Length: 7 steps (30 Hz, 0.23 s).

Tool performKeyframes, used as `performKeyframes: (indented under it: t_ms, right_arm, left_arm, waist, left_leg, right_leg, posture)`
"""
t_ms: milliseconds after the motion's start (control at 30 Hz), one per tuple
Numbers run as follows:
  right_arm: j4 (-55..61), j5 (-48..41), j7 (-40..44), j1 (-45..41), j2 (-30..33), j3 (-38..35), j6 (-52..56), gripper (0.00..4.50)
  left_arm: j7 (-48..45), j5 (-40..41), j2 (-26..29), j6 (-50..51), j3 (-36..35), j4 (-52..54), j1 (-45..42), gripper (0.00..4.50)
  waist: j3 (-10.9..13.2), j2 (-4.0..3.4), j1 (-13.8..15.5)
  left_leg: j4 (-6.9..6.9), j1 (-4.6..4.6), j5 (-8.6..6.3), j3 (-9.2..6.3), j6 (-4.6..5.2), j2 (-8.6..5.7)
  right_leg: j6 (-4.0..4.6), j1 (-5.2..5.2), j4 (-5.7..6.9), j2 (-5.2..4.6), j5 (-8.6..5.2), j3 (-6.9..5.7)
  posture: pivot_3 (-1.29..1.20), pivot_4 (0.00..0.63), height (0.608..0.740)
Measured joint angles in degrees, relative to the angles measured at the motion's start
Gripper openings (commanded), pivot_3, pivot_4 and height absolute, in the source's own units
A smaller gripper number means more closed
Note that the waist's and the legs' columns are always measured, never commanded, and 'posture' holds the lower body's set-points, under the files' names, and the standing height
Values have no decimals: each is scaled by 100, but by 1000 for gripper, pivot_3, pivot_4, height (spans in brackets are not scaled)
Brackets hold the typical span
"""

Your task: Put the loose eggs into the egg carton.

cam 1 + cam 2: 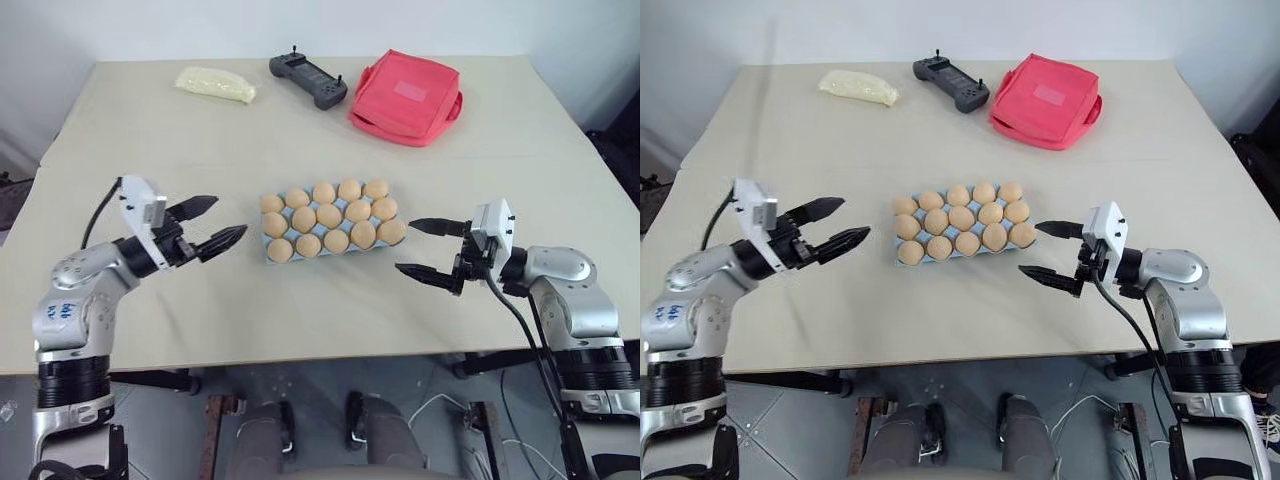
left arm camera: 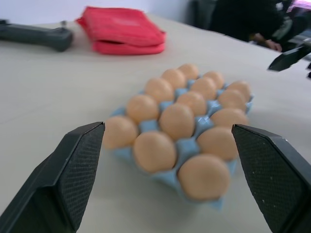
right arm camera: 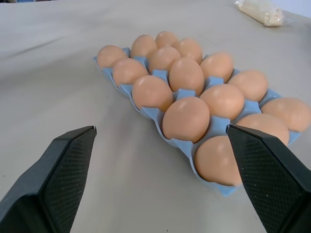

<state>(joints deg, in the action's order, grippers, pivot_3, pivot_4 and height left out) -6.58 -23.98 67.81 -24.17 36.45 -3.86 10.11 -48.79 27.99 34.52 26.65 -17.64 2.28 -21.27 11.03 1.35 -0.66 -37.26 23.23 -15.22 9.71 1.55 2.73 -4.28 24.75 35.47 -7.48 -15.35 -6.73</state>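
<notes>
**Q:** Both grippers empty?

**A:** Yep. Left gripper (image 1: 207, 227) spread wide, holding nothing, still moving off the egg carton's (image 1: 273, 260) left end. Right gripper (image 1: 430, 248) same deal, gaping, just off the right end.

**Q:** And the loose eggs?

**A:** Eggs (image 1: 330, 215) seated in every cup, carton mid-table. Looks finished, hence both backed off. Red pouch (image 1: 406, 97), controller (image 1: 308, 79), yellow packet (image 1: 215, 84) along the far edge.

The left gripper (image 1: 218, 224) hangs at about 9 o'clock with its two black fingers spread wide and pointing toward 3, while the right gripper (image 1: 424, 247) (at roughly 3 o'clock) mirrors it, fingers equally parted, aimed toward 9.
</notes>
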Motion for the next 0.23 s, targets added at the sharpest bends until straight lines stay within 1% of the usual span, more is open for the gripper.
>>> performKeyframes:
  t_ms: [100, 233]
  right_arm:
    - [-53, -1, 1, -10, 0, -15, -3, 4500]
    - [-65, -1, 1, -47, 0, -17, -2, 4500]
  left_arm:
    - [61, 81, 12, -169, -304, 148, 265, 4459]
    - [114, 115, 10, -177, -367, 180, 502, 4459]
  waist:
    - [0, 0, 5]
    - [0, 0, 10]
  left_leg:
    - [3, -1, -9, 0, 14, 0]
    - [7, 1, -10, -2, 11, 1]
  right_leg:
    - [0, -1, -2, -3, 0, 15]
    - [1, 1, -6, -1, 0, 23]
  posture:
    - [0, 150, 740]
    - [0, 150, 740]
